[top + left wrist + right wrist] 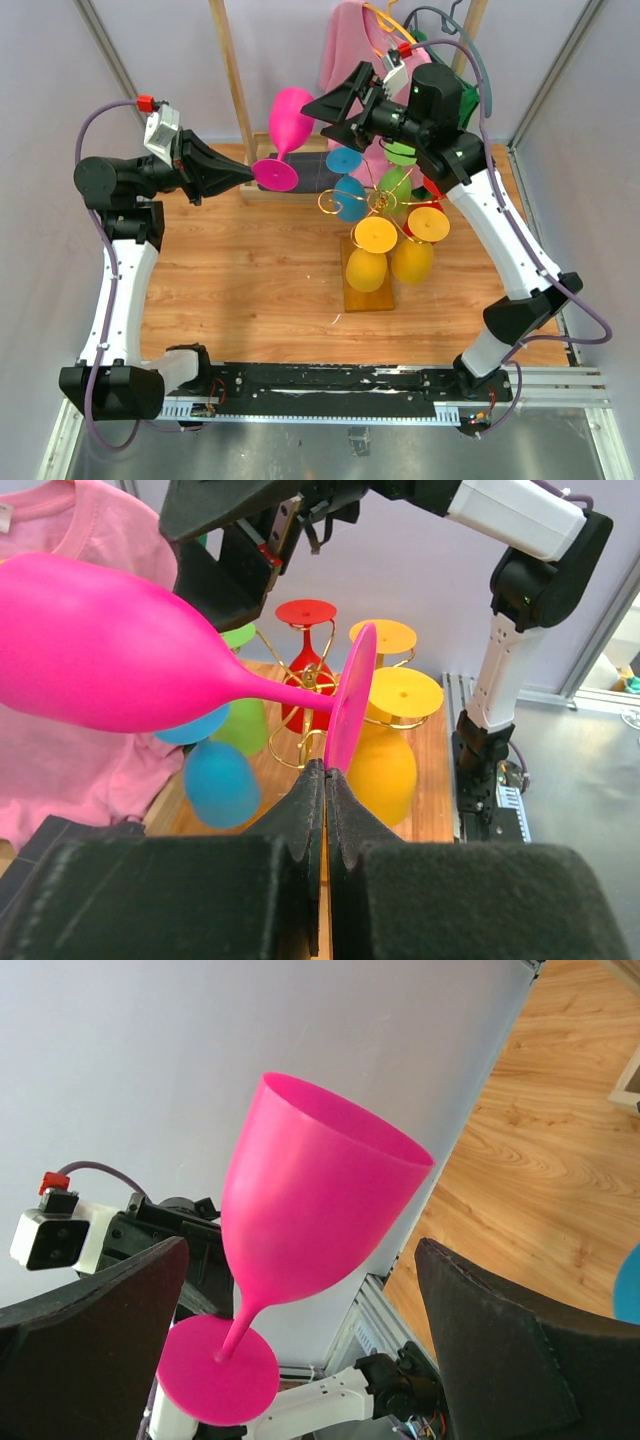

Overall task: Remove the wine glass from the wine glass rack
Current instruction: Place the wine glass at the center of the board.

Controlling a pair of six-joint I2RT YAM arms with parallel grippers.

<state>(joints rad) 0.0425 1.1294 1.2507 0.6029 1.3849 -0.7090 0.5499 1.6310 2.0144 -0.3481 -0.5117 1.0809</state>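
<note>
A pink wine glass (290,120) is held in the air at the back, left of the wine glass rack (378,206), a gold wire stand on a brown wooden base (367,288). My left gripper (250,175) is shut on the rim of the glass's foot, as the left wrist view shows (326,770), with the bowl (110,650) tilted to the left. My right gripper (322,112) is open beside the bowl. In the right wrist view the glass (310,1210) stands between its wide-apart fingers (480,1340), which do not touch it.
Yellow (366,268), blue (350,198), green (398,182) and red (306,680) glasses hang upside down on the rack. A pink shirt (350,50) on a hanger and a tall wooden clothes rack (232,80) stand behind. Metal frame posts edge the wooden tabletop (250,280).
</note>
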